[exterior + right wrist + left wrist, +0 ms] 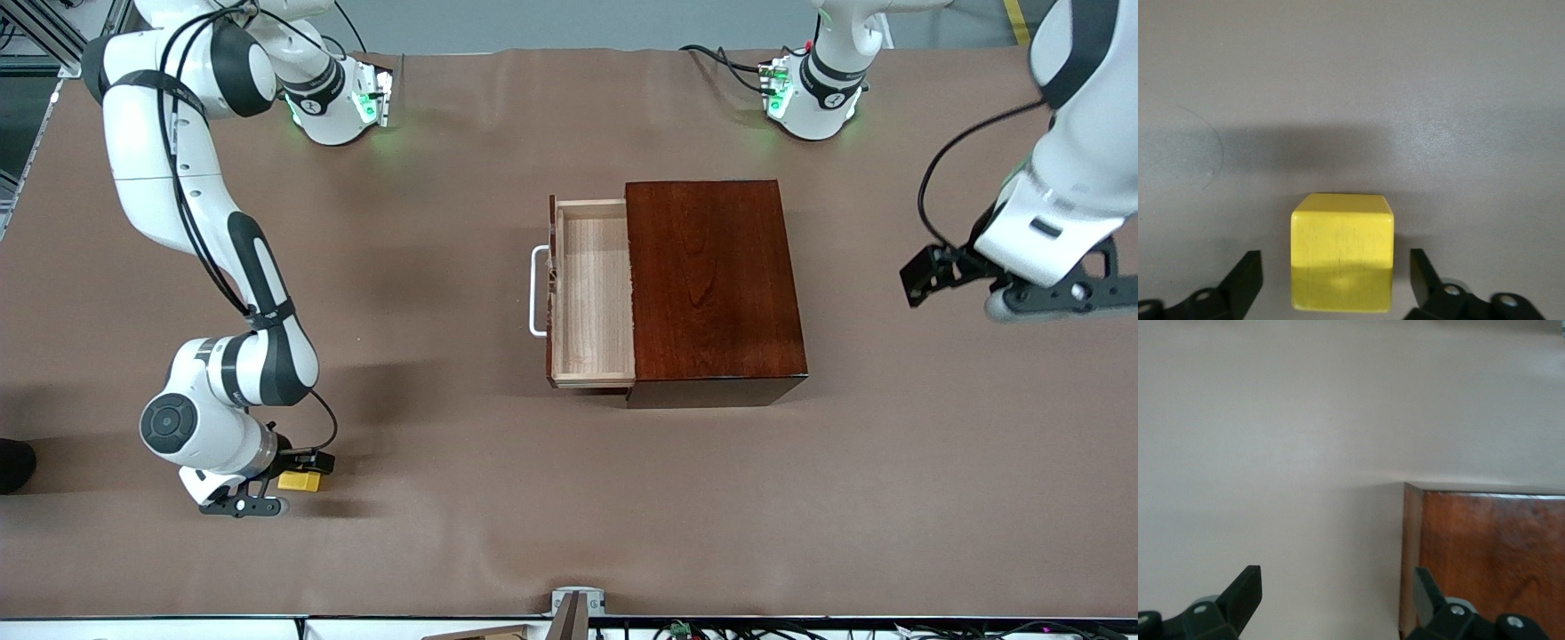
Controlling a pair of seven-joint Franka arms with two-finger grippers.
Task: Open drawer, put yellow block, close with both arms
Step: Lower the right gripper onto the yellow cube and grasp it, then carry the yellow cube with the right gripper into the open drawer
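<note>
Two arms in frame, both moving. Right gripper is down at table level near the front camera, toward the right arm's end of the table, fingers straddling the yellow block. Right wrist view: block sits on the brown table cover, one finger each side of it, a gap showing between each finger and the block face, so jaws spread, no pinch visible. Block not lifted; it rests on the cover. Wooden box mid-table, dark reddish-brown, well apart from the block and farther from the front camera. Drawer pulled out toward the right arm's end, pale wood tray showing with nothing in it, white U-shaped handle on its front. Left gripper moves through the air over bare cover at the left arm's end of the table, well apart from the box. Left wrist view: its fingers spread wide, nothing between them, a corner of the box in view past them.
</note>
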